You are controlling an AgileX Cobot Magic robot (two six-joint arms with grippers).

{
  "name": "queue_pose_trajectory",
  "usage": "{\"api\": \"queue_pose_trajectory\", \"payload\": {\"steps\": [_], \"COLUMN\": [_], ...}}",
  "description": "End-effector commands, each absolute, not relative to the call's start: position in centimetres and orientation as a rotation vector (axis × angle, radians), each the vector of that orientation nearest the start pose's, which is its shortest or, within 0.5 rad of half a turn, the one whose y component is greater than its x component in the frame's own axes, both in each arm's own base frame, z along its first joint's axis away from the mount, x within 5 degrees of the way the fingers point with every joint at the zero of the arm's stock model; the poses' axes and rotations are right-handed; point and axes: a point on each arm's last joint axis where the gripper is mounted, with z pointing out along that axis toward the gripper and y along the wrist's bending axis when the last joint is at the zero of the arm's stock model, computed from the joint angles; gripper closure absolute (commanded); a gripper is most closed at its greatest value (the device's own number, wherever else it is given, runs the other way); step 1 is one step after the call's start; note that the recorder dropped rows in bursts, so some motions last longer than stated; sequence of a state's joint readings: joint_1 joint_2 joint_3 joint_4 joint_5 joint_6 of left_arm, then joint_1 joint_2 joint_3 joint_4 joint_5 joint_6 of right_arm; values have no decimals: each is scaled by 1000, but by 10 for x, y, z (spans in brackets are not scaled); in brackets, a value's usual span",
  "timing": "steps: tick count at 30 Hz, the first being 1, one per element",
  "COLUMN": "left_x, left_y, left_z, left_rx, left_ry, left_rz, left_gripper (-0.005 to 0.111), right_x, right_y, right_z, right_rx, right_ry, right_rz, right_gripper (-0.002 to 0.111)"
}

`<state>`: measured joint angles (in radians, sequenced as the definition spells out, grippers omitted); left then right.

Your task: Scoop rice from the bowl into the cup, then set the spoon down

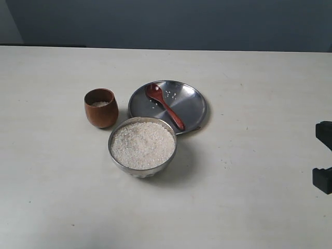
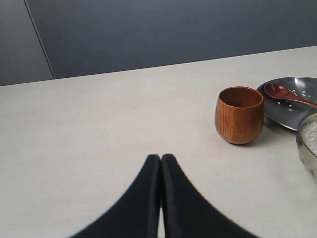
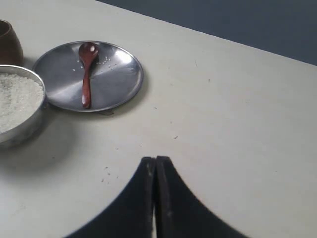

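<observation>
The silver bowl (image 1: pixel 118 155) stands near the table's middle, heaped with white rice (image 1: pixel 142 144). Behind it to the left is the brown wooden cup (image 1: pixel 101 108) with a little rice inside. The dark red spoon (image 1: pixel 165 106) lies on a flat steel plate (image 1: pixel 192 101), head toward the back. My left gripper (image 2: pixel 161 157) is shut and empty, hovering over bare table, well apart from the cup (image 2: pixel 239 115). My right gripper (image 3: pixel 155 159) is also shut and empty, away from the plate (image 3: pixel 119 74), spoon (image 3: pixel 87 74) and bowl (image 3: pixel 29 126). A dark part of the right arm (image 1: pixel 323 165) shows at the right edge.
A few loose grains lie on the plate near the spoon head. Small dark specks dot the table in front of the right gripper. Pale tabletop stretches wide on both sides; a dark wall stands behind the far edge.
</observation>
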<state>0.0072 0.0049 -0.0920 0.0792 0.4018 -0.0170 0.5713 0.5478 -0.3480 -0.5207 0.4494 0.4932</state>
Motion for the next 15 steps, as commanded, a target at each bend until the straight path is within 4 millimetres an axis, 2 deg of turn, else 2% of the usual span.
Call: {"api": "queue_pose_trajectory", "payload": {"steps": [1,5,11,15], "left_x": [50,50,56,56], "left_y": [3,3,2,1], "left_z": [206,206,192,193], "left_rx": [19,22,11,-8], "left_ry": [1798,1793,1714,1703], "left_rz": [74,78,42,15], "left_gripper": [106,106,106,106], "right_x": [101,101,101,101], "right_y": [41,41,41,41], "right_z": [253,253,253,253], "right_rx": [-433,-433,-433,-433], "right_ry": [2017,2017,2017,2017], "right_rz": [134,134,134,134], "right_gripper": [109,109,109,109]}}
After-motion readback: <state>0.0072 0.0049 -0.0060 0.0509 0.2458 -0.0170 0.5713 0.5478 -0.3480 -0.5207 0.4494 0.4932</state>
